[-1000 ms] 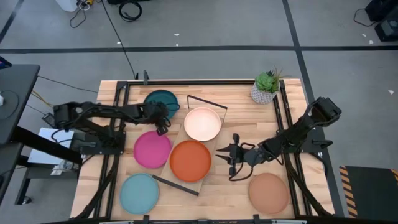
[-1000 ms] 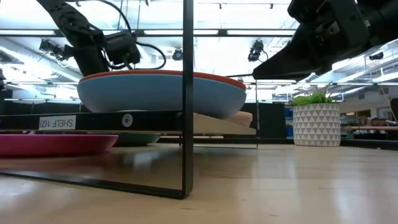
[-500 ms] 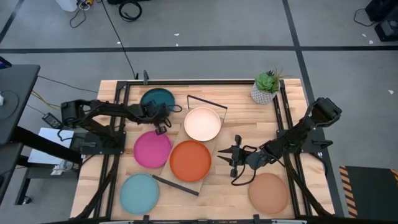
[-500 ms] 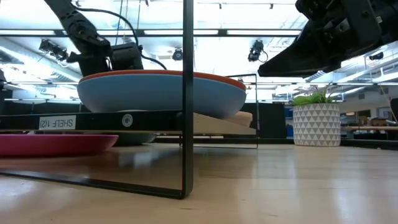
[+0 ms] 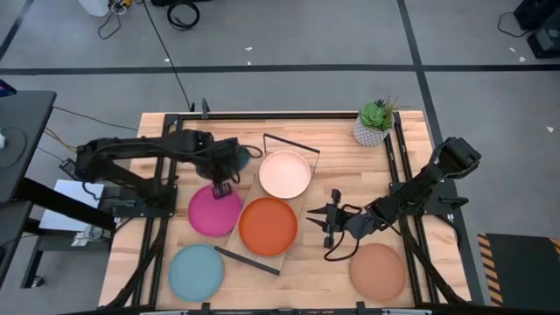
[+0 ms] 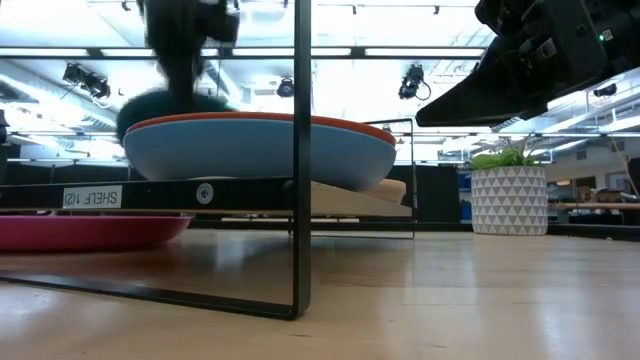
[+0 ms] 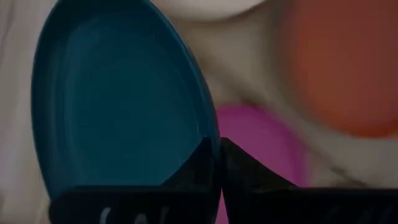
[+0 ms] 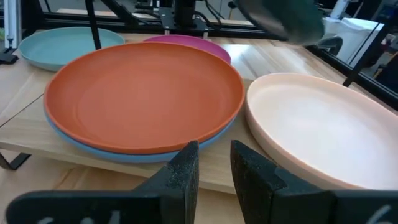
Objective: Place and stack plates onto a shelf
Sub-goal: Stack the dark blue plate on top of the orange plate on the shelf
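Fingers of the left gripper point(image 7: 216, 163) pinch the dark teal plate point(image 7: 118, 99) by its rim, lifted near the table's far-left corner, which we judge bound for the orange plate point(image 5: 284, 174) on the shelf point(image 8: 37, 144), while the right gripper point(image 5: 331, 222), fingers slightly parted, waits by the shelf's right edge.

Orange plate point(image 5: 268, 225) over blue plate point(image 8: 93, 148); cream plate point(image 5: 284, 174); magenta plate point(image 5: 213, 211); triangle-patterned pot point(image 5: 370, 132).

Small green potted plant point(image 5: 374, 122) in white patterned pot, upright at far right corner of slatted wooden table point(image 5: 332, 179). Grey floor point(image 5: 289, 35) beyond, black cables point(image 5: 182, 13) lying on it. Ceiling strip lights point(image 6: 430, 52) across the room behind.
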Robot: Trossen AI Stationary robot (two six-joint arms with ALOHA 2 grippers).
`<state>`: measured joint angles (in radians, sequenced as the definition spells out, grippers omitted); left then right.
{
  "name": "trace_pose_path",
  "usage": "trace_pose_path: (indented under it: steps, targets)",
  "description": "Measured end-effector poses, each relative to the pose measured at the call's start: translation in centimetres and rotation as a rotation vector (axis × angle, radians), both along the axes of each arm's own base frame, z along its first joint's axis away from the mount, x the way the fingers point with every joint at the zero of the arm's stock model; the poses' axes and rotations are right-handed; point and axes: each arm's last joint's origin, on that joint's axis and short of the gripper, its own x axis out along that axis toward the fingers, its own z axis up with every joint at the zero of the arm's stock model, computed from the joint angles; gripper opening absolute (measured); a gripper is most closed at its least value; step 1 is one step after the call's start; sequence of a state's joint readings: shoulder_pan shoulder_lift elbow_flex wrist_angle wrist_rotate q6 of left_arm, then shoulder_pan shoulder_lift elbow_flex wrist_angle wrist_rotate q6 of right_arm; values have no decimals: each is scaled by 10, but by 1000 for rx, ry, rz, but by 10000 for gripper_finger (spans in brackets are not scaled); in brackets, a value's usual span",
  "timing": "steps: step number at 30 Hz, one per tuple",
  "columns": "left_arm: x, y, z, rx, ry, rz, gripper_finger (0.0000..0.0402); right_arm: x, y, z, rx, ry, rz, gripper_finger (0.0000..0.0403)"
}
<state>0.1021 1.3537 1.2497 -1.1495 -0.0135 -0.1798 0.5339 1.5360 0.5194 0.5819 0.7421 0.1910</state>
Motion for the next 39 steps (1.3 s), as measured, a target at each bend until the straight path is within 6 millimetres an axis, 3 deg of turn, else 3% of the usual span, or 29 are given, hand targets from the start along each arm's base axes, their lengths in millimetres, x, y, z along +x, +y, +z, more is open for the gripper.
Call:
trace_pose_path:
  steps: [3,6,12,16,23,32,39]
  targets:
    - [4,-31,29,5,-97,-172,16,0,0,-1,8,8,-4,98]
    - [5,-68,41,27,-163,-386,18,-1,0,-2,17,16,-10,98]
    - [-2,-129,42,74,-246,-750,20,-1,-1,-3,7,27,-8,98]
    - [1,-154,31,211,-237,-928,21,-1,-1,-3,-3,30,-4,98]
    - [17,-165,8,390,-131,-1100,22,-1,-1,-3,-4,30,-4,98]
    - [30,-166,-9,409,-65,-1180,26,-1,-1,-3,5,28,-6,98]
    - [32,-168,-8,368,-103,-1135,83,-1,-1,-3,6,27,-6,98]
